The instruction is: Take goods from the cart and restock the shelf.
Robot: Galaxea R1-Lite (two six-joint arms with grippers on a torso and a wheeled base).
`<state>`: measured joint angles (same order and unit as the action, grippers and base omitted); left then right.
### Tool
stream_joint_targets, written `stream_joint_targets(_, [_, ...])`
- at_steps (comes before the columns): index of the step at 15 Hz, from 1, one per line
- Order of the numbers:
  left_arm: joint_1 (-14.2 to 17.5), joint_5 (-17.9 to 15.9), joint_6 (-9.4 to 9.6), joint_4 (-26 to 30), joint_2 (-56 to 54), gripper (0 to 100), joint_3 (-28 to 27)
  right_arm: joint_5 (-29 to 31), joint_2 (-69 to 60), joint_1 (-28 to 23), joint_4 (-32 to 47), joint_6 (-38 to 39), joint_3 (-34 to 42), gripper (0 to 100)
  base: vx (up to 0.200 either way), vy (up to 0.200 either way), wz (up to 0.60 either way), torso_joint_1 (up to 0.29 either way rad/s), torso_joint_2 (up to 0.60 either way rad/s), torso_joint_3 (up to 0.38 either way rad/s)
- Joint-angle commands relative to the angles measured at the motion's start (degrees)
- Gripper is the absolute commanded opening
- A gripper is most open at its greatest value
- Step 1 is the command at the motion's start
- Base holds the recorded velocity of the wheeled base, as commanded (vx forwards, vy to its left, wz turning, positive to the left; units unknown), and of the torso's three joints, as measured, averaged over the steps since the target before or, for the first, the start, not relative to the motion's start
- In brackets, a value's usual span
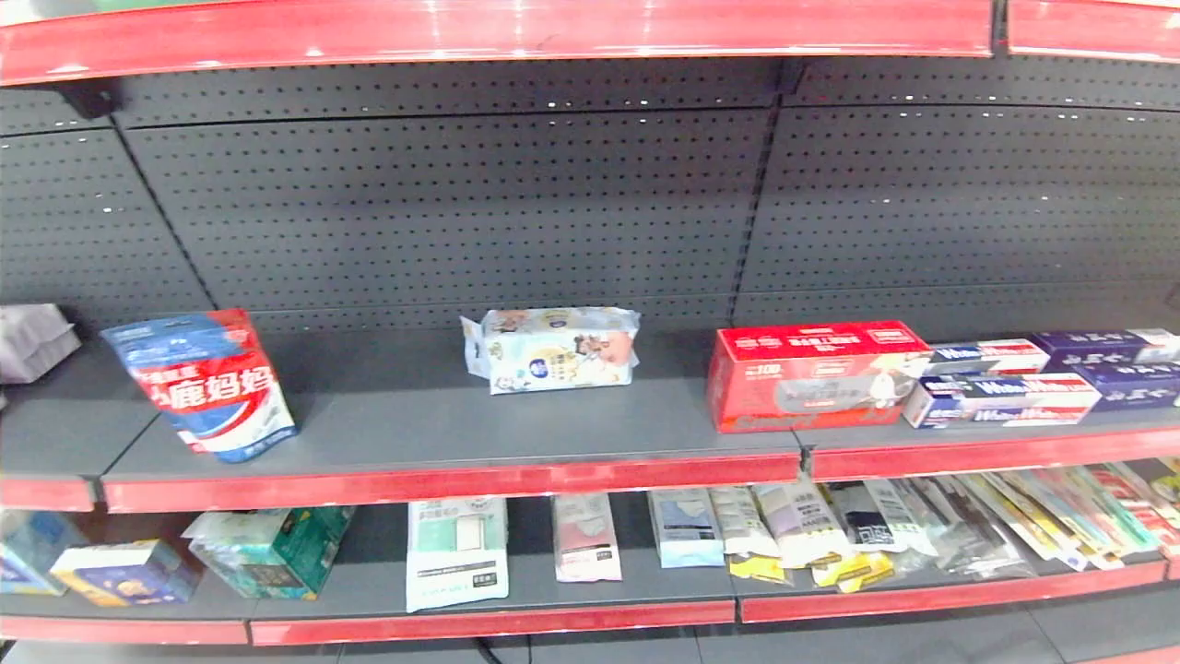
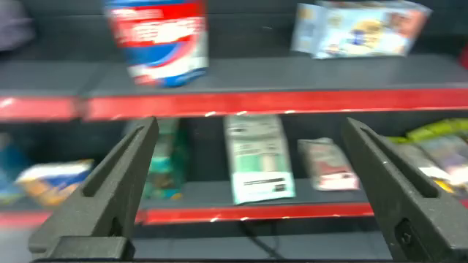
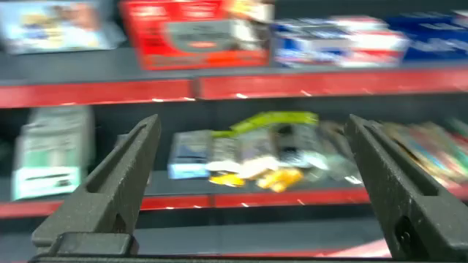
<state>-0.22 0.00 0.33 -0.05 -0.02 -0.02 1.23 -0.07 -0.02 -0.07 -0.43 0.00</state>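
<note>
The middle shelf (image 1: pixel 442 480) has a grey deck with a red front edge. On it stand a blue, red and white pouch (image 1: pixel 207 383) at the left, a pale tissue pack (image 1: pixel 553 349) in the middle and a red box (image 1: pixel 811 373) to the right. My left gripper (image 2: pixel 248 186) is open and empty in front of the shelves, facing the pouch (image 2: pixel 157 36) and tissue pack (image 2: pixel 358 28). My right gripper (image 3: pixel 252 186) is open and empty too, facing the red box (image 3: pixel 197 33) and the lower shelf's packets (image 3: pixel 256 153).
Blue and white toothpaste boxes (image 1: pixel 1014 397) lie right of the red box. The lower shelf (image 1: pixel 489 620) holds teal boxes (image 1: pixel 272 549), a white pack (image 1: pixel 456 551) and several flat packets (image 1: pixel 830 530). A grey pack (image 1: pixel 32 341) sits far left. A pegboard wall (image 1: pixel 461 203) backs the shelf.
</note>
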Motion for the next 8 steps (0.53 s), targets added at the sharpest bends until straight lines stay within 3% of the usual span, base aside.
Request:
stream_joint_targets(1, [0.0, 0.0, 0.02, 0.0, 0.0, 100, 0.0, 0.0, 0.1, 0.0, 0.0, 0.0, 0.0, 100, 0.0, 0.0, -0.6, 0.017, 0.0, -0.002])
stream_joint_targets(8, [0.0, 0.0, 0.11, 0.0, 0.0, 100, 0.0, 0.0, 0.1, 0.0, 0.0, 0.0, 0.0, 100, 0.0, 0.0, -0.6, 0.002, 0.0, 0.004])
